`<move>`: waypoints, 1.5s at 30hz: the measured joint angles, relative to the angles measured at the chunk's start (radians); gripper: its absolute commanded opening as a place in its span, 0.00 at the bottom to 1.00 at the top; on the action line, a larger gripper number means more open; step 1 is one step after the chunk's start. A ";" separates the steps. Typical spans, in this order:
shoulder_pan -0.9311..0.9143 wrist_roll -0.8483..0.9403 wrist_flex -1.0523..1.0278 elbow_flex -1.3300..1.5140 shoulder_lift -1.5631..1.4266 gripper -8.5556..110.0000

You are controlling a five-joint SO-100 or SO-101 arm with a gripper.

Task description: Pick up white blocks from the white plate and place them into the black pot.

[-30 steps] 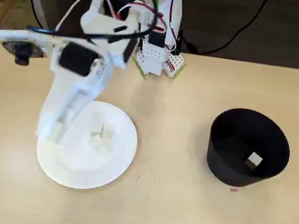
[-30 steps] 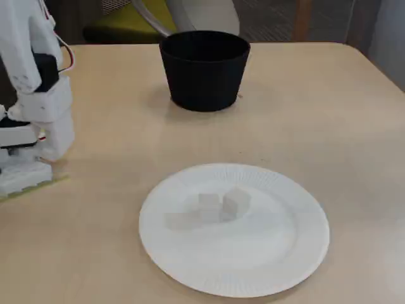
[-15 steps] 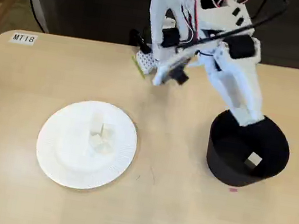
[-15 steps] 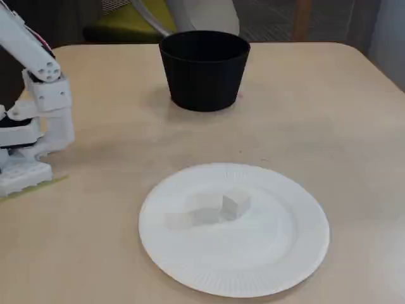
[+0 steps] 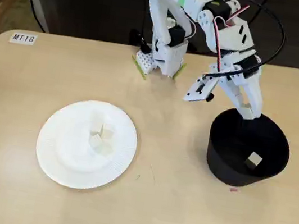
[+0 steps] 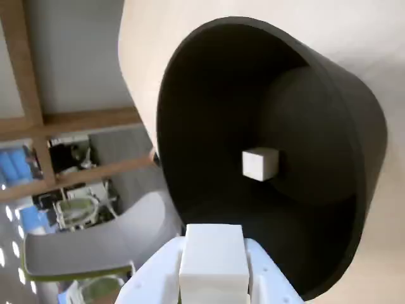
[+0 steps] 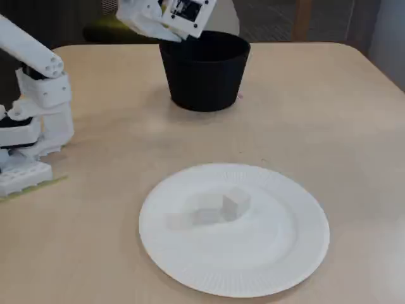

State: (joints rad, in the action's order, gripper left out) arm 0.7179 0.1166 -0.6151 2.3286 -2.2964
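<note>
I had the claw (image 6: 212,288) poised at the near rim of the black pot (image 5: 249,147), clamped on one white block (image 6: 212,256) that sat squarely between its two fingers. Ahead of the claw, on the pot floor, lay another block (image 6: 260,164). Well away from the claw, across the counter (image 5: 180,208), the white plate (image 5: 54,156) carried the remaining blocks (image 5: 100,134) in a loose cluster. To do this release well, I judged that the claw should advance until the block sat fully inside the rim, then part only slightly, so the block would drop clear of the wall.
</note>
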 measured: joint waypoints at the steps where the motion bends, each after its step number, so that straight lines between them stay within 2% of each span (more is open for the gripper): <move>1: 0.000 0.000 0.014 0.005 0.000 0.05; 11: -0.061 0.003 0.167 -0.012 0.135 0.06; 15: -0.101 0.037 0.164 -0.023 0.169 0.27; 19: -0.121 0.094 0.086 -0.044 0.169 0.32; 22: -0.124 0.106 0.044 -0.066 0.169 0.29; 26: -0.126 0.107 -0.021 -0.127 0.178 0.05; 31: -0.250 0.115 -0.313 -0.374 0.186 0.05; 37: -0.623 0.149 -0.713 -0.623 0.227 0.05; 41: -0.893 0.140 -0.831 -0.624 0.262 0.05; 45: -1.019 0.064 -0.857 -0.623 0.307 0.05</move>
State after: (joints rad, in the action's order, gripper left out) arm -0.3007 0.1810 -1.4726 1.7058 -1.9896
